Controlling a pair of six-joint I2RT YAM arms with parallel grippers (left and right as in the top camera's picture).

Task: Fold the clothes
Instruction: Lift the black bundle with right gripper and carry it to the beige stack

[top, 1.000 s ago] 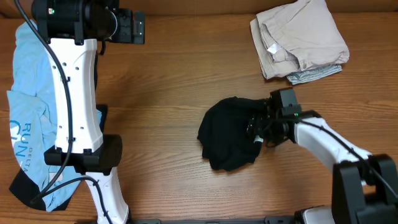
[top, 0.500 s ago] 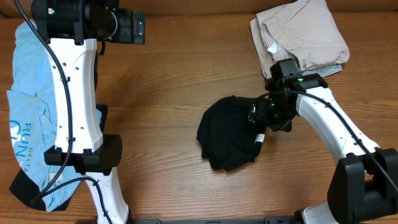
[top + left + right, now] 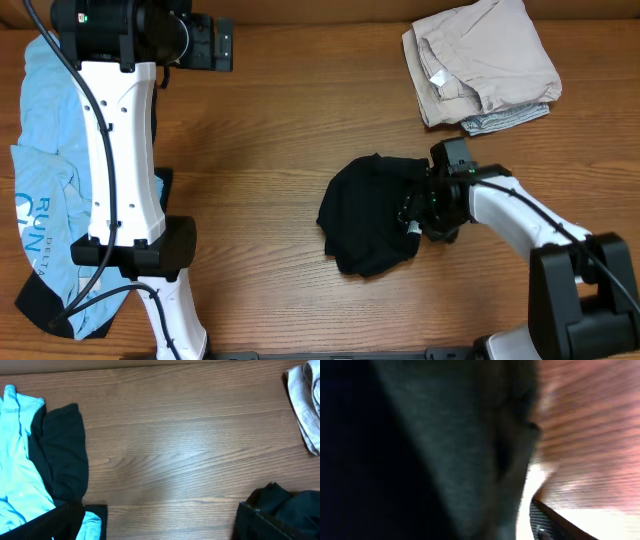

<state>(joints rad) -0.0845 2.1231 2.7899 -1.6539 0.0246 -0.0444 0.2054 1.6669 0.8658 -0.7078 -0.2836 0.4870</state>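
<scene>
The black garment (image 3: 368, 228) lies bunched mid-counter (image 3: 270, 150). The right fingers (image 3: 418, 206) sit at its right edge (fabric fills the wrist view, so I cannot tell whether they grip it). The left fingers (image 3: 65, 521) stand wide apart, empty.

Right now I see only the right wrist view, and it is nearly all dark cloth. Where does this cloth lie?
Observer: The black garment lies bunched near the middle of the table, with the right hand at its right edge.
Operator: Are other clothes close to it?
Observer: A beige pile sits at the far right corner, apart from it.
Operator: And the left hand?
Observer: It is open over bare wood at the far left, beside the light blue T-shirt.
</scene>
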